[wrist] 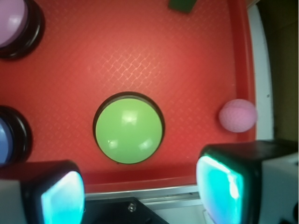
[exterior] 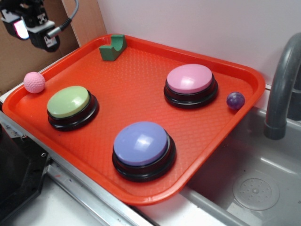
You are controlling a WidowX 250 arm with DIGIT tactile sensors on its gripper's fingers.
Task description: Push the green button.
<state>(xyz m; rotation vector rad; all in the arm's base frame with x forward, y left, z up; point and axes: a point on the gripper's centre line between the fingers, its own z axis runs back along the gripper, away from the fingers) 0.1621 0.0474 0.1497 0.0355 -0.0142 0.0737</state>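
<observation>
At the far left of the exterior view, the gripper hung high above the tray's left rim, well apart from everything on it, apparently so that its wrist camera could take in the layout before any descent. Its two pads stood wide apart with nothing between them, so the tool was released; a closed or narrowed tip would likely press a dome more cleanly, though that is a judgement. Just beside the left rim rested a pink dimpled ball, seemingly a distractor lodged where the raised lip stopped it rolling. Next to the right sat the green button, its pale lime dome on a black base, near the tray's front-left corner and not touched by anything. In the wrist view it lay almost centred between the pads, which suggested the arm was lined up over it on purpose; the press itself was not yet done. Further back stood a small dark green notched block against the rear rim. Toward the middle front sat the blue-lavender button, then the pink button, and lastly a small purple ball by the right rim, beside the sink with its grey faucet.
</observation>
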